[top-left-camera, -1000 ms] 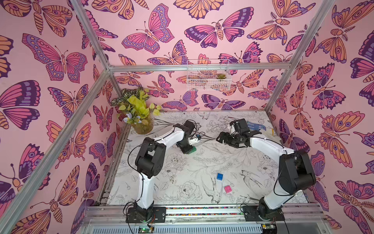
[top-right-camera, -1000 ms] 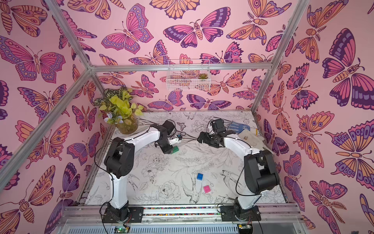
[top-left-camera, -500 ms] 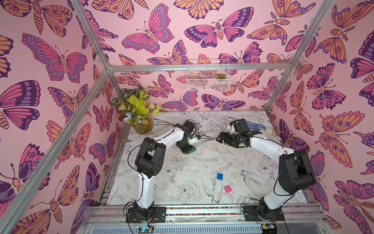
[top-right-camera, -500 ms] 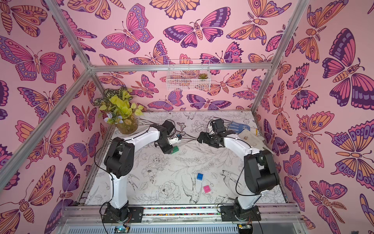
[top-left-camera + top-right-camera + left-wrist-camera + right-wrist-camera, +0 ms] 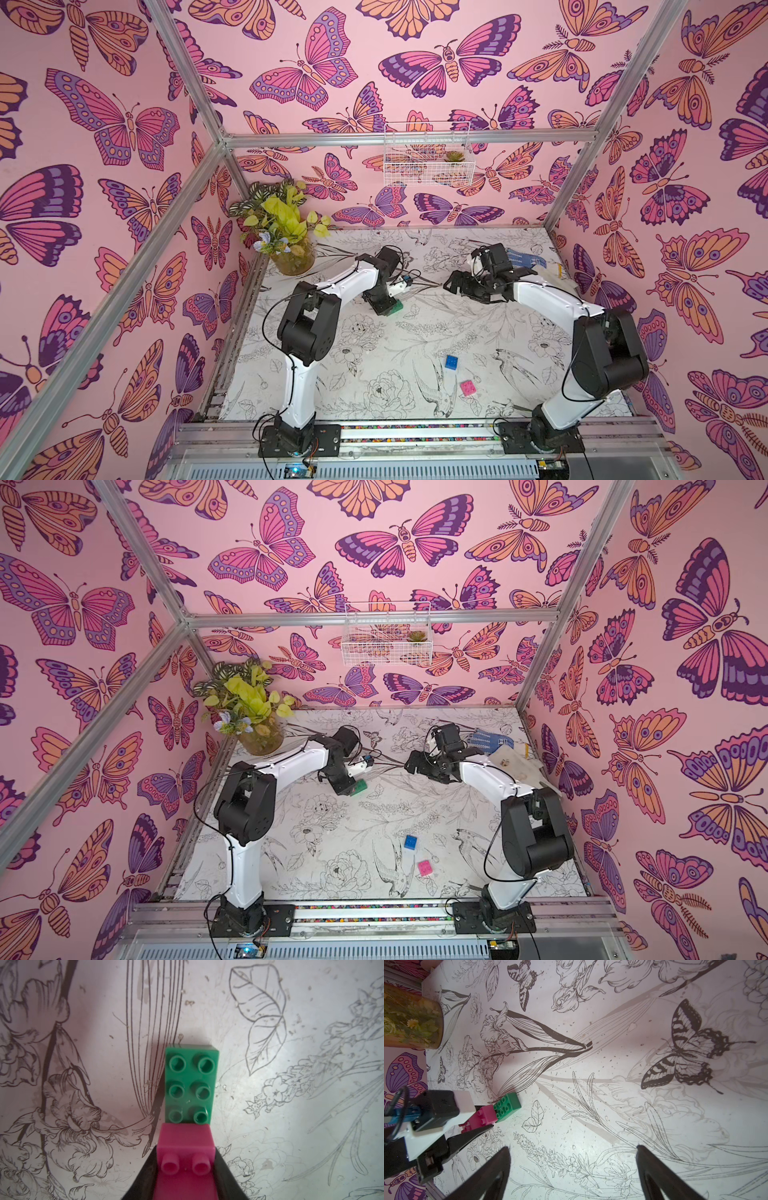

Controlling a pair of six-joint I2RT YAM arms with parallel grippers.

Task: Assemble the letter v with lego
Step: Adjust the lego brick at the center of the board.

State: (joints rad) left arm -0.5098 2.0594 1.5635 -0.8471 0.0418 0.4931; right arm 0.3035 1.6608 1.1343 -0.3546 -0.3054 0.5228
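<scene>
While your left gripper point(image 5: 186, 1169) stands clamped on a pink brick point(image 5: 185, 1145), that brick sits over one end of the green brick point(image 5: 192, 1084), hiding its last studs; whether it is pressed fully home you cannot tell; the green brick lies flat on the table point(image 5: 291, 1126), studs up; your right gripper point(image 5: 573, 1167) hangs nearby with jaws wide apart and nothing between them; in a top view a blue brick point(image 5: 451, 361) and a second pink brick point(image 5: 468, 387) lie loose near each other, toward the arm bases, well apart from both grippers.
</scene>
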